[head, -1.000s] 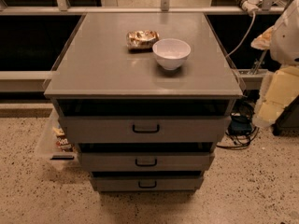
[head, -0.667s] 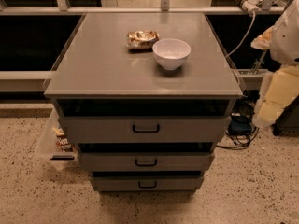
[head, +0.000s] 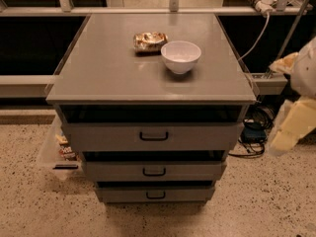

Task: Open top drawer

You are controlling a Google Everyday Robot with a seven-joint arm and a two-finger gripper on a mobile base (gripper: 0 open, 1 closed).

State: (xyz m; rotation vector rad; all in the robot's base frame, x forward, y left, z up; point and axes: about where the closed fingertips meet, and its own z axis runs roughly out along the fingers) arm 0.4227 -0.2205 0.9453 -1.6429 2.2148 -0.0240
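1. Camera view: the gripper [head: 284,137] hangs low at the right edge, beside the cabinet [head: 98,78]. It touches nothing. It is let go, not clenched.
2. The pale arm [head: 306,68] goes up from it and off the right side.
3. The top drawer [head: 98,138] is well apart from the gripper, just under the cabinet top. Its front faces the camera, its long side runs left to right, and its black handle [head: 154,136] sits in the middle.
4. A white bowl [head: 180,56] stands on top.

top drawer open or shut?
Looks shut: top drawer front sits under the tabletop edge, no interior visible; gripper off right, away from handle.
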